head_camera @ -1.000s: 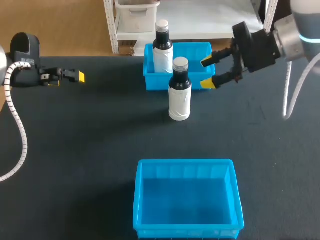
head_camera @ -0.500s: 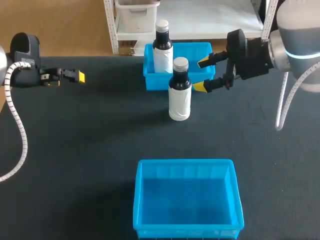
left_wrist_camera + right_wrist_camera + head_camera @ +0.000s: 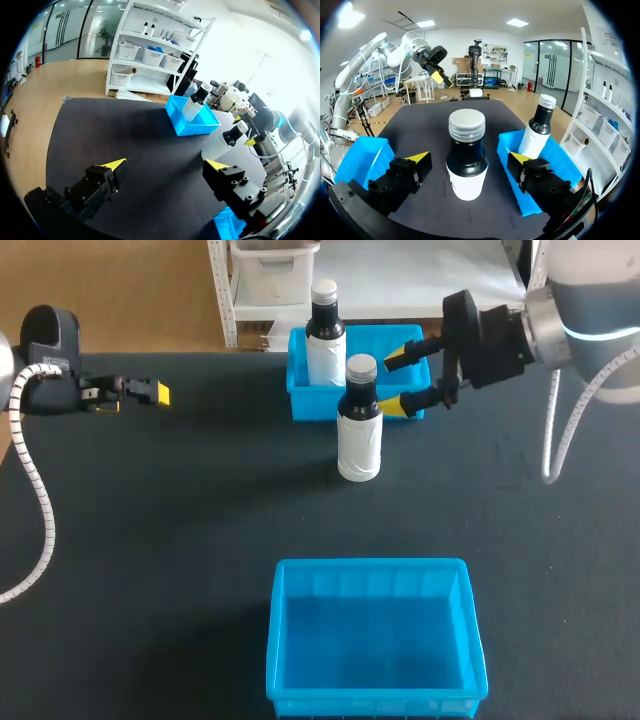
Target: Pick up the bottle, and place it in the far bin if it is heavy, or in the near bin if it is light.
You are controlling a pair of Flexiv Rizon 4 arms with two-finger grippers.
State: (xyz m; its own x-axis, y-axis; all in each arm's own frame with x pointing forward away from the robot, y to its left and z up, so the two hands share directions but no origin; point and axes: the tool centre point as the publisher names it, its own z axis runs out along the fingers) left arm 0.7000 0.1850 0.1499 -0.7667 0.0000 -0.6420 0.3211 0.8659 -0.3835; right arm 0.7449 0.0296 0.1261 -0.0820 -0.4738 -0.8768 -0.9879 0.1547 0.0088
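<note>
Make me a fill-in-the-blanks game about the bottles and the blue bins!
1. The right gripper has its fingers ____ on either side of the front bottle.
2. The far bin holds ____ bottle.
3. The near bin holds ____ bottles.
4. The left gripper holds ____.

Missing words: open; one; no; nothing.

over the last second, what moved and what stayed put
The right gripper moved in toward the standing bottle, with its fingers open, and is now close beside the bottle's neck. It has not grasped anything. The bottle, the second bottle in the far bin, the near bin and the left gripper stayed put.
</note>
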